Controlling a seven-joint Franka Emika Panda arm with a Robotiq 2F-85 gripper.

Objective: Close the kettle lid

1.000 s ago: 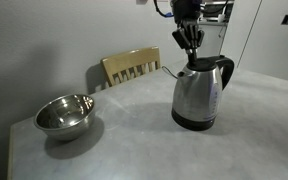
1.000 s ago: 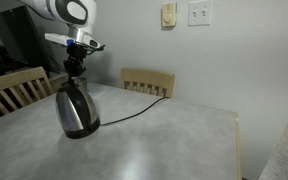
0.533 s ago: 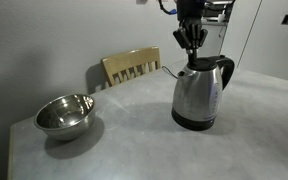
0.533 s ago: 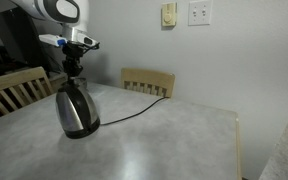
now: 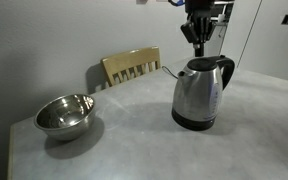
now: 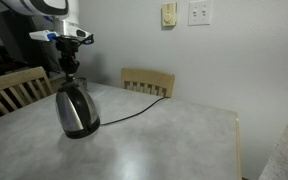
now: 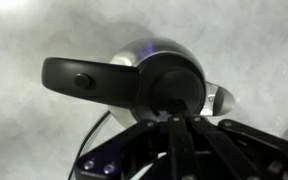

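A stainless steel kettle (image 5: 198, 92) with a black handle and black lid stands on the grey table, also seen in an exterior view (image 6: 76, 110). Its lid (image 5: 199, 63) lies flat on top. In the wrist view I look straight down on the lid (image 7: 174, 85), with the handle (image 7: 84, 80) to the left and the spout (image 7: 220, 98) to the right. My gripper (image 5: 197, 50) hangs a short way above the lid, clear of it, with its fingers pressed together and nothing held. It shows too in an exterior view (image 6: 68, 72) and in the wrist view (image 7: 174, 120).
A metal bowl (image 5: 64, 113) sits on the table to the kettle's left. A wooden chair (image 5: 132, 66) stands behind the table, also in an exterior view (image 6: 147, 82). The kettle's black cord (image 6: 129, 112) runs across the table (image 6: 174, 140) toward the wall.
My gripper has risen a little and shifted slightly sideways over the kettle lid and now hangs higher above it. The kettle and bowl have not moved.
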